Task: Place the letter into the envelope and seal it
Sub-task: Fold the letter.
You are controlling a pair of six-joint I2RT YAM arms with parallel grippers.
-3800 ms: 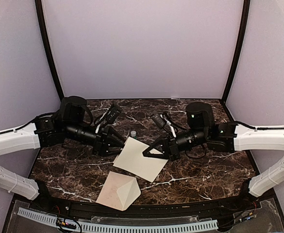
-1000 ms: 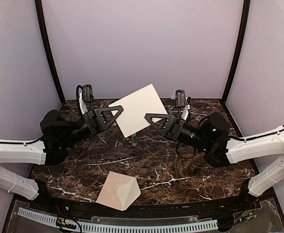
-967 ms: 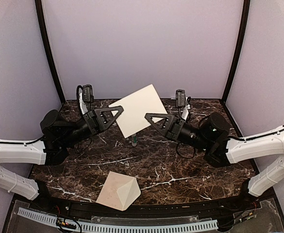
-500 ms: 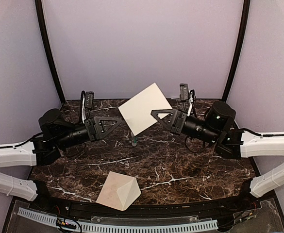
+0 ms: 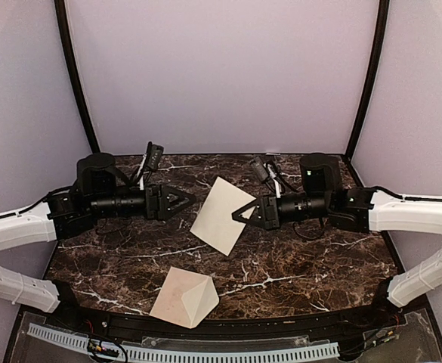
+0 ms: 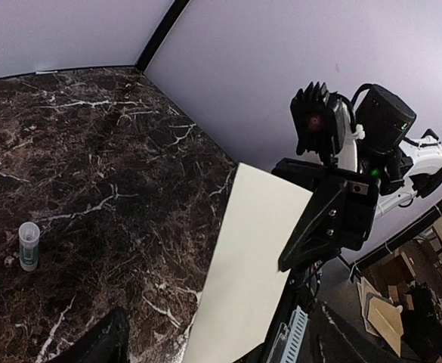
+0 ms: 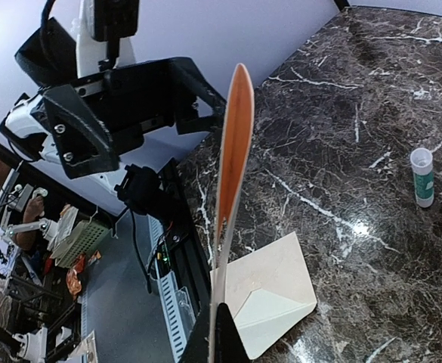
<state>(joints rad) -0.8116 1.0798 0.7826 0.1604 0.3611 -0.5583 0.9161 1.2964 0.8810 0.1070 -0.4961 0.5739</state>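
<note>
The right gripper (image 5: 241, 215) pinches one corner of the letter (image 5: 221, 215), holding the sheet tilted in the air above the middle of the marble bench (image 5: 319, 257). The left gripper (image 5: 187, 198) gapes wide just beside it, apart. The envelope (image 5: 184, 297) lies near the front edge, the letter outside it.

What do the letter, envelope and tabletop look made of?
The letter looks like thin matte cream paper: a mere sliver edge-on from the right wrist. The envelope: similar matte paper, sharply creased. The tabletop: dark white-veined marble look, glossy highlight; possibly laminate.
</note>
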